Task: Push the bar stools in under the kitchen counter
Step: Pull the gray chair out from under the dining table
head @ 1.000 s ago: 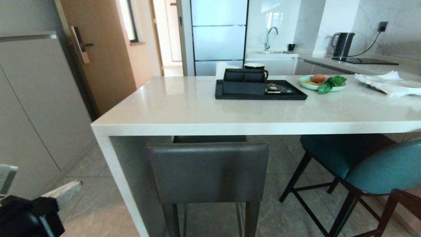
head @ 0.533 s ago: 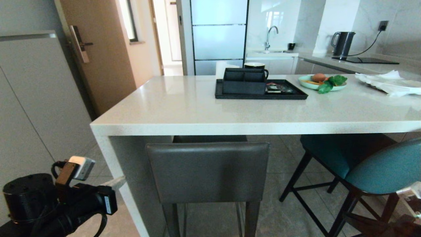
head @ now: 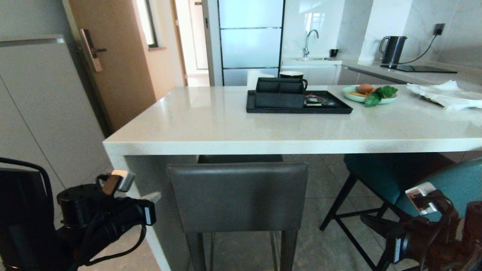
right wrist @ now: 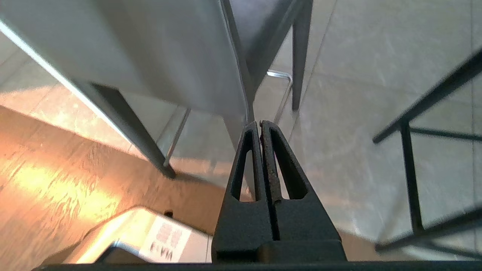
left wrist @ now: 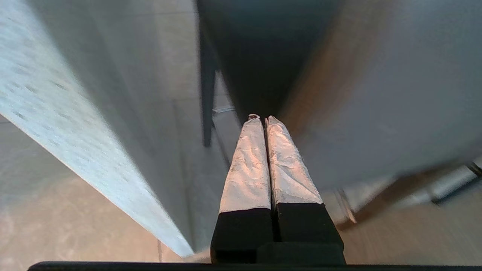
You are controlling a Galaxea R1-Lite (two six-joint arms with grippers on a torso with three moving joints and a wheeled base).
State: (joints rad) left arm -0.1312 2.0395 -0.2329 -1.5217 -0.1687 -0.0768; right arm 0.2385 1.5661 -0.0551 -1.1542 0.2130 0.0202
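Both arms have come down into view since a moment ago; left gripper (left wrist: 262,119) pressed closed beside the grey stool (head: 238,195); right gripper (right wrist: 260,123) closed near the teal stool (head: 444,190); stools and counter (head: 241,128) unmoved

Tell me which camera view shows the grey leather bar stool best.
The head view: the grey leather bar stool shows its whole square back, facing the camera, below the white kitchen counter edge. The left wrist view shows a blurred grey surface and a dark leg beside the counter's side panel; the right wrist view shows part of its back, legs and thin metal footrest.
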